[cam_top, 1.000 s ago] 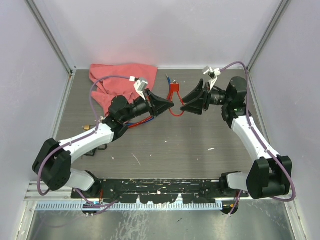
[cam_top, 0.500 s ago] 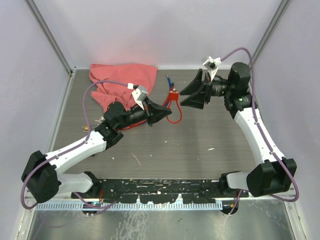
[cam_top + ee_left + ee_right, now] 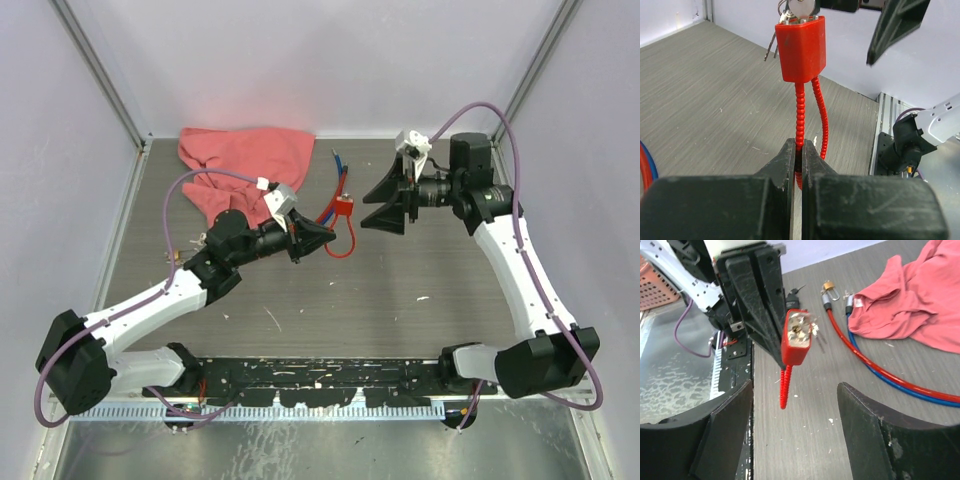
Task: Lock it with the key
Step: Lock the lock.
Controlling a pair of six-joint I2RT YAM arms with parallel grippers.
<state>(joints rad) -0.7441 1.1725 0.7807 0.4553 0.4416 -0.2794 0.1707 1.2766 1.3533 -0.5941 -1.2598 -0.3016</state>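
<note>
The red cable lock (image 3: 801,47) hangs in the air with its body up. A silver key (image 3: 800,6) sits in its top end, with spare keys dangling beside it. My left gripper (image 3: 801,147) is shut on one strand of the lock's ribbed red cable, below the body. In the top view the lock (image 3: 345,205) is between both arms. My right gripper (image 3: 795,390) faces the lock's key end (image 3: 799,326) from a short distance, jaws wide open, touching nothing. The top view shows the right gripper (image 3: 381,203) just right of the lock.
A red cloth (image 3: 245,160) lies crumpled at the back left. Red and blue cables (image 3: 875,365) run across the table beside it, and a small brass padlock (image 3: 829,286) lies near their ends. Walls close in the table's left, back and right sides.
My left gripper has drawn the lock a little toward the near left. The right gripper has stayed almost in place and its jaws have spread wider.
</note>
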